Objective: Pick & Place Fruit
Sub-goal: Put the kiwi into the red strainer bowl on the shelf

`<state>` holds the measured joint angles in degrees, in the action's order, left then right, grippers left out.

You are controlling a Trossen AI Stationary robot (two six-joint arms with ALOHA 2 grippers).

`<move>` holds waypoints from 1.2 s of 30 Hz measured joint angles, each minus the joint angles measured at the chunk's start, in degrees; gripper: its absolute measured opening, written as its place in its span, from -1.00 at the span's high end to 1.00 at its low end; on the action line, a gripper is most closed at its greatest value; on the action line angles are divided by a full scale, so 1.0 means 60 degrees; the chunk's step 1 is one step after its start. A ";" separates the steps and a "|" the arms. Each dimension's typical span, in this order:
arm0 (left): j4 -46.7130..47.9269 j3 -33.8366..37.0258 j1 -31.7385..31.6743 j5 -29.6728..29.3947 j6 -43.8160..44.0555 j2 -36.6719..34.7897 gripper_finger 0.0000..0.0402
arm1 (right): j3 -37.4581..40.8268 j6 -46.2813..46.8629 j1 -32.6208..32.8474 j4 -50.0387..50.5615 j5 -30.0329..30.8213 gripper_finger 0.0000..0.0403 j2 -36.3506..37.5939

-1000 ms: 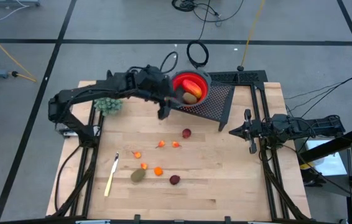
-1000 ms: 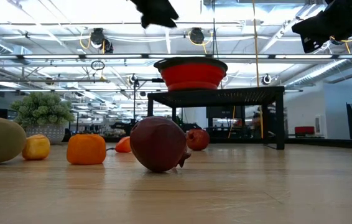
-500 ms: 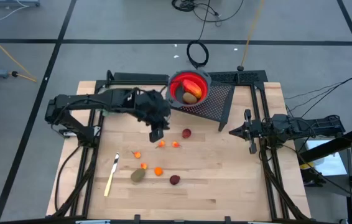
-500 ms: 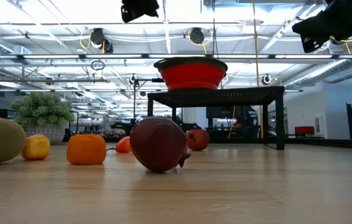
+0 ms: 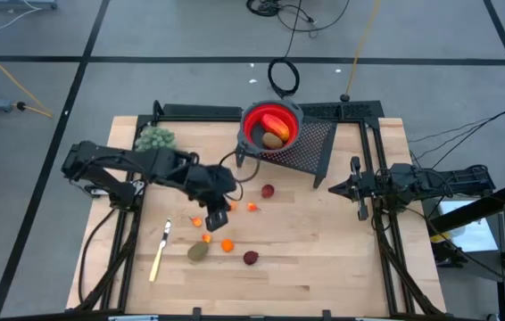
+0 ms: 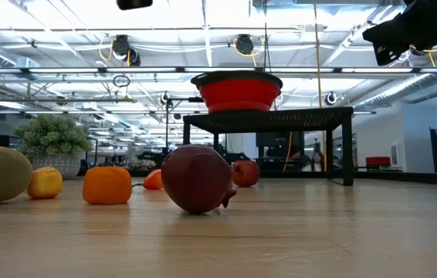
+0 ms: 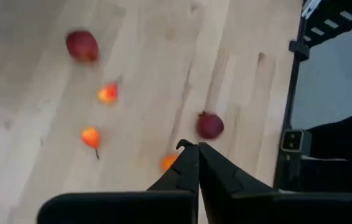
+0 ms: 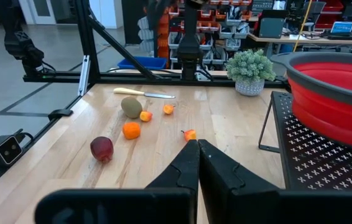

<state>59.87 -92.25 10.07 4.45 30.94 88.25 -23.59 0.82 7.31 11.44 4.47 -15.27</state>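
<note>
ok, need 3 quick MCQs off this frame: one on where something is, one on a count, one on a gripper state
1. Where does the red bowl sit?
A. on the black mesh stand
B. on the bare table beside the knife
C. in the right gripper

2. How many dark red balls lie on the table?
A. none
B. two
C. four

3. The left gripper is:
A. open over the bowl
B. shut, holding nothing
C. shut on a ball

Answers:
1. A, the bowl rests on the raised stand.
2. B, one ball lies near the stand and another nearer the table's front.
3. B, its fingers meet with nothing between.
</note>
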 joint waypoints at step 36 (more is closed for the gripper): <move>-0.1318 0.4736 0.3070 0.0339 0.7084 0.0004 0.89 | 0.0000 0.0000 0.0000 0.0000 0.0000 1.00 0.0000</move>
<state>51.96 -63.83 28.49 6.48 73.44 88.27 -23.58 0.82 7.31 11.44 4.47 -15.27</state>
